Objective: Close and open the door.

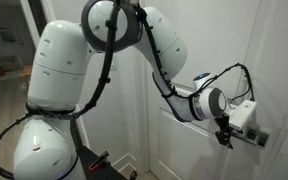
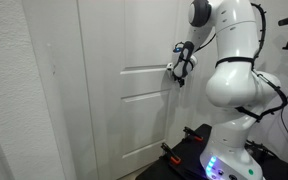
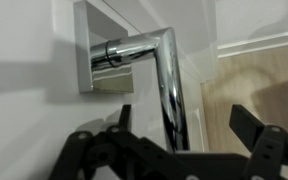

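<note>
In the wrist view the lever handle [image 3: 172, 70] drops down mid-frame and its free end disappears behind the gripper [image 3: 182, 122], whose body the bottom edge cuts off. The top edge clips the square plate [image 3: 89, 50]. In one exterior view part of the lever handle shows beside the gripper, in the other it is hidden, and in both the door [image 1: 279, 60] runs past the top edge.

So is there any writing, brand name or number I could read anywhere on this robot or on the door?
None can be read in any view.
The door and its lever handle carry no text.
The robot arm is plain white, and its base shows lights but no legible marks.
</note>
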You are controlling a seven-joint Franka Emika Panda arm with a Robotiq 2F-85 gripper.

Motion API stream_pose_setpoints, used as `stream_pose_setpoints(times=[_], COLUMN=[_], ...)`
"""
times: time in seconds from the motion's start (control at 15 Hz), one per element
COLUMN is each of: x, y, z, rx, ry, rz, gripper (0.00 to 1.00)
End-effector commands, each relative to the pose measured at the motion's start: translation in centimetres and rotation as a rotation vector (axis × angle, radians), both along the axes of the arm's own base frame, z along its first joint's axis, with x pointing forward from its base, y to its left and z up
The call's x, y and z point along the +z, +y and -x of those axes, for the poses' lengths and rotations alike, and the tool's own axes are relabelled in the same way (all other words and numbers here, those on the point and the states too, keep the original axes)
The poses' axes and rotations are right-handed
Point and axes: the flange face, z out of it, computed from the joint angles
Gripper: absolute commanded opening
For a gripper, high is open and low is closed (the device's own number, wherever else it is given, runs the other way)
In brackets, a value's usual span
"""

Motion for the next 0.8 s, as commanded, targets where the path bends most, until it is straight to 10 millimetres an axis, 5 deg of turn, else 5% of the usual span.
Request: stream_pose_setpoints(times=[0.0,0.4,0.53,0.6,0.73], x=[3.8,3.6,4.8,0.8,3.1], y=[4.2,5.4,4.3,0.9,2.6], z=[2.2,1.3,0.9,0.0,-0.2], rx=[-0.025,-0.029,-0.096,-0.035,-0.066], ry=[-0.068,-0.081,-0.087,-0.033,-0.074], rz=[-0.028,-0.075,-0.054,-0.014,-0.03], gripper=[1.0,1.0,1.0,1.0,1.0])
